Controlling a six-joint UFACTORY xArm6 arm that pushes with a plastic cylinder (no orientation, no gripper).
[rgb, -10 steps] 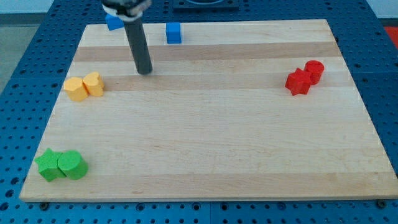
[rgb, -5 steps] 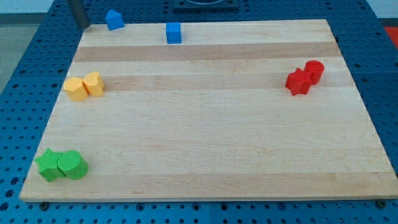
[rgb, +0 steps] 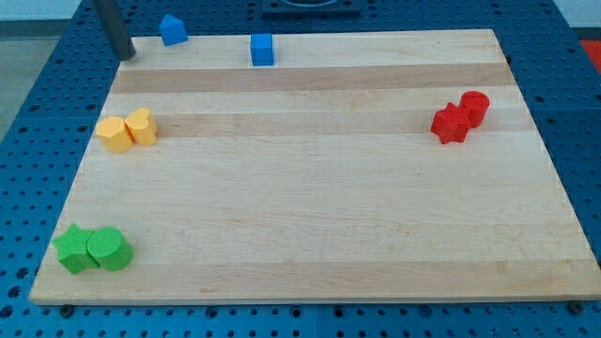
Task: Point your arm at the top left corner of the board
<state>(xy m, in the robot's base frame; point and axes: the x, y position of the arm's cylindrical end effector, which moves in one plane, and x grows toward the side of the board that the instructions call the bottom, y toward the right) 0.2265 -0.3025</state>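
While my tip [rgb: 123,54] meets the wooden board's [rgb: 310,197] top-left corner, blue pegboard table [rgb: 33,113] around, a dark rod fitted.

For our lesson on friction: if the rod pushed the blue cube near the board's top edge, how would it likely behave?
The blue cube sits flat on the smooth wooden board, so it would probably slide, not roll. It looks small and rigid, likely light. Pushed off-centre by my tip, it might spin.

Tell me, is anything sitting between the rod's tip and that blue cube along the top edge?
Yes. In the camera view, a blue house-shaped block lies between my tip and the blue cube.
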